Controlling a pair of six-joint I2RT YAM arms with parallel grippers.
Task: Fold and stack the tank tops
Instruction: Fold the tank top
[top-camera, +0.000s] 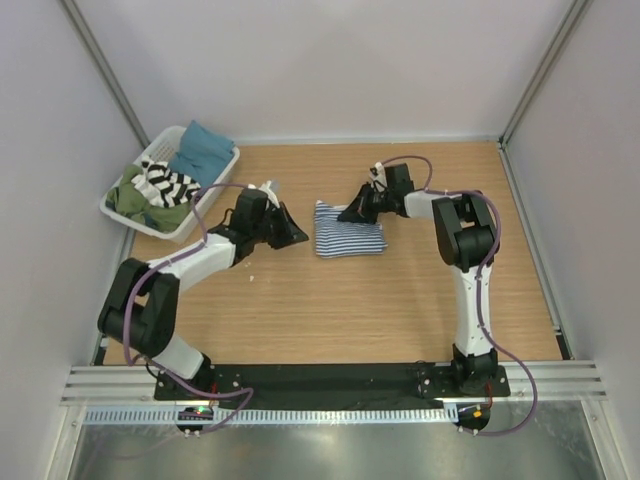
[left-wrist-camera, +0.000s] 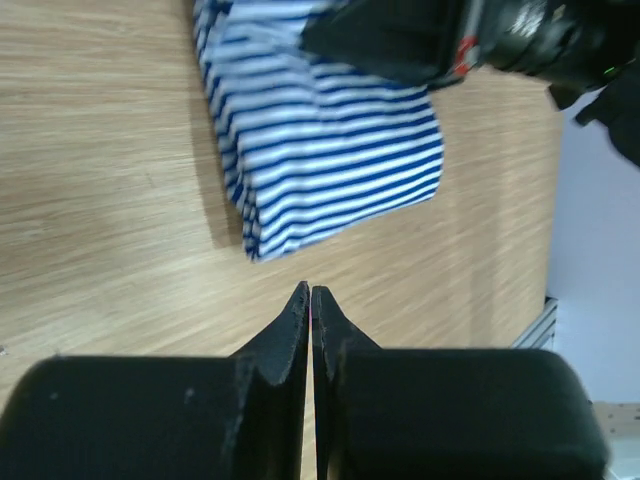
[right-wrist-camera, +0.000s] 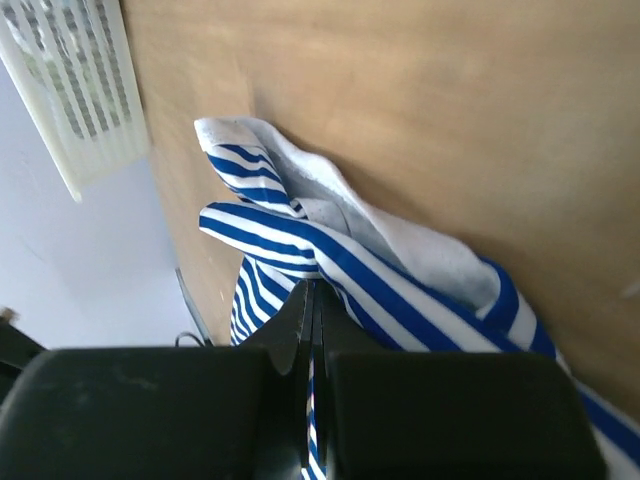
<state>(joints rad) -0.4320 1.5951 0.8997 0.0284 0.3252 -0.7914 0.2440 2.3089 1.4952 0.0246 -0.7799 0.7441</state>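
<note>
So the navy-striped tank top (top-camera: 349, 232) is lying folded into a small rectangle around the middle of the table (top-camera: 400, 300), between the two arms. The right claw (right-wrist-camera: 312, 290) is coming in at its far edge and is pinching a fold of the striped cloth. The fingers are pressed together and a strip of blue and white is showing in the slit between them. The cloth is bunching up a bit around that spot, with a white inner layer poking out.

The left claw (left-wrist-camera: 310, 290) is sitting just off the near-left corner of the folded top, not touching it. Its fingers are squeezed fully together with nothing between them, just bare wood underneath.

The black-and-white tank top (top-camera: 168, 183) is lying crumpled in the white slatted basket (top-camera: 221, 178) at the far left corner, well apart from the folded one. It's sharing the basket with a green cloth (top-camera: 135, 200) and a teal cloth (top-camera: 203, 148).

There's a red mark on the side of the right claw in the left wrist view, but it's too blurry to read.
</note>
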